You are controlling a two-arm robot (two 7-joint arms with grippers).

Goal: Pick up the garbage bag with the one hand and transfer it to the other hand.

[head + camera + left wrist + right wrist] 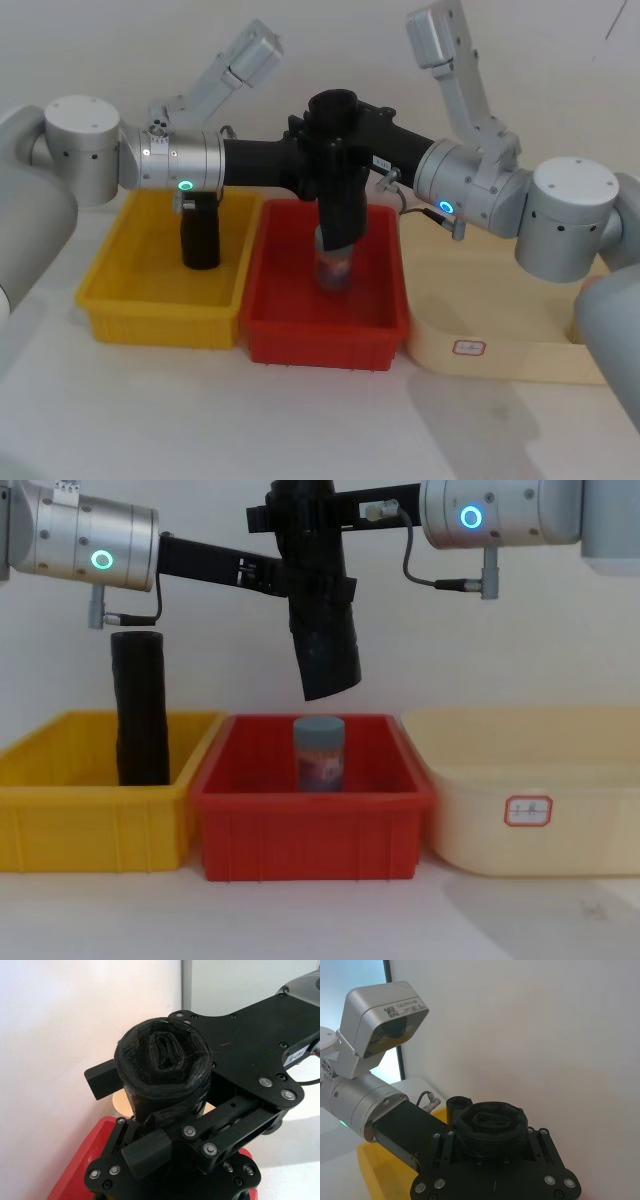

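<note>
The garbage bag (341, 212) is a black crinkly roll hanging slightly tilted above the red bin (320, 342). From the left, my left gripper (318, 168), on the green-ringed arm, is shut on the bag's upper part. From the right, my right gripper (336, 122), on the blue-ringed arm, closes on the bag just above it. In the chest view the bag (326, 645) dangles free below both grippers (298, 580) (300, 510). The left wrist view looks down on the rolled end of the bag (162, 1060). The right wrist view shows the bag (492, 1125) between the right fingers.
A tall smooth black cylinder (200, 236) stands in the yellow bin (110, 300) on the left. Below the bag, a grey-topped can (320, 752) stands upright in the red bin. A cream tub (500, 345) sits on the right.
</note>
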